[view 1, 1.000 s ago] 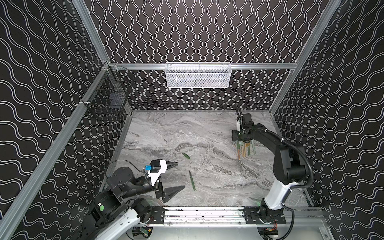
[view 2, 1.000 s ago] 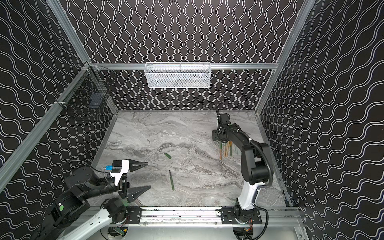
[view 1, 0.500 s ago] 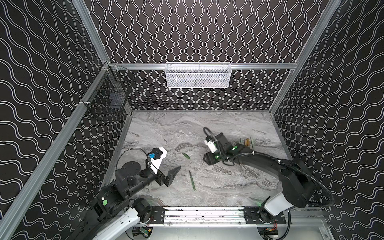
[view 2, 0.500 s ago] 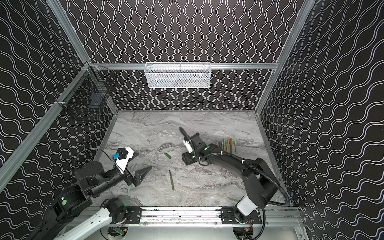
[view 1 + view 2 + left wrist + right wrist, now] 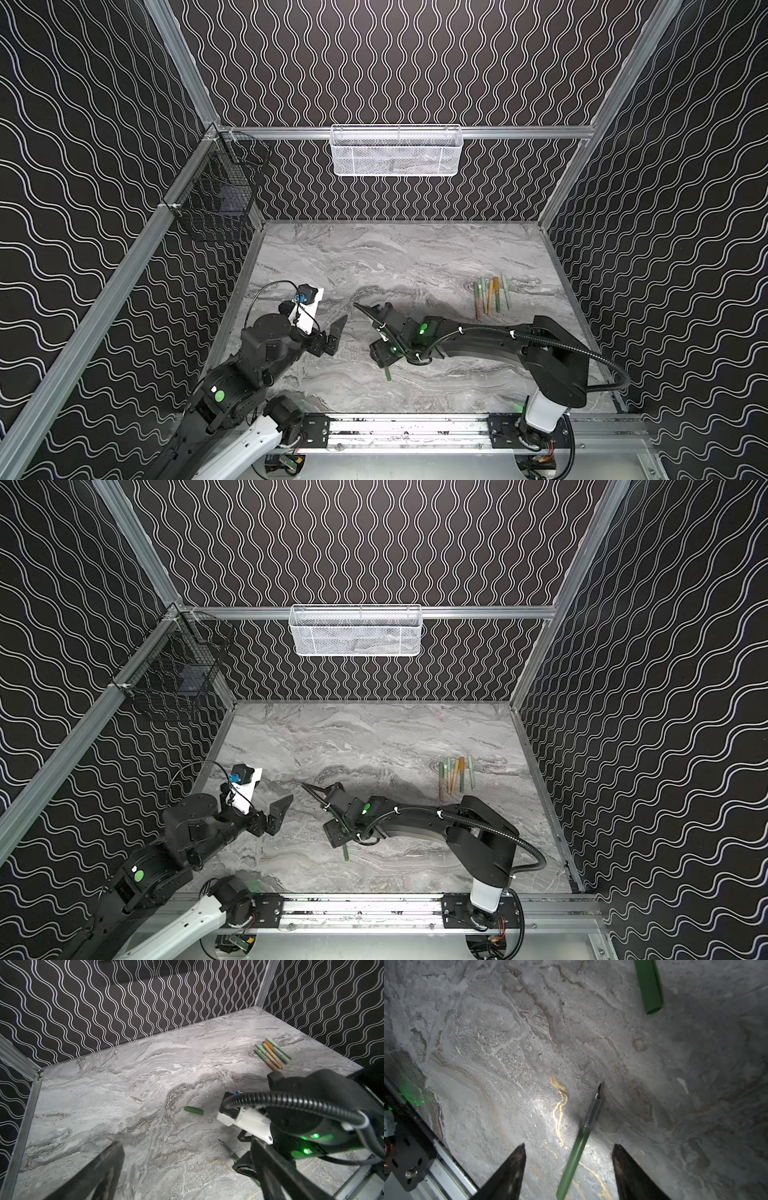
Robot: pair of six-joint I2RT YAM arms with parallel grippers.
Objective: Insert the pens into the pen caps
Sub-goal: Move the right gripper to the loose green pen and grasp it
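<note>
Down near the front middle of the bench (image 5: pixel 374 257) lies a dark green pen (image 5: pixel 579 1142), flat on the marbled surface with its dark tapered tip bare. In both top views only its blunt end (image 5: pixel 387 374) (image 5: pixel 345 854) shows from under the right arm. The right tool (image 5: pixel 569 1145) hangs low over it with its fingers spread, one to each side of the barrel. The right wrist view shows a gap between each finger and the pen, so nothing is pinched.

A dark green cap (image 5: pixel 650 989) lies on the bench beyond the pen's tip and well apart from it, with its open end showing. The left wrist view also shows it (image 5: pixel 193 1110) lying alone, farther out than the pen's tip (image 5: pixel 228 1150).

The left tool (image 5: pixel 185 1142) is held off the bench to the left of the pen, its fingers spread wide and empty.

Toward the right back of the bench a row of pens (image 5: pixel 492 295) (image 5: pixel 455 775) lies side by side, touching or nearly so, in pale green, orange and tan. Whether each wears a cap cannot be told.

On the back wall hangs a white basket (image 5: pixel 395 151), and on the left wall a black basket (image 5: pixel 216 199).
</note>
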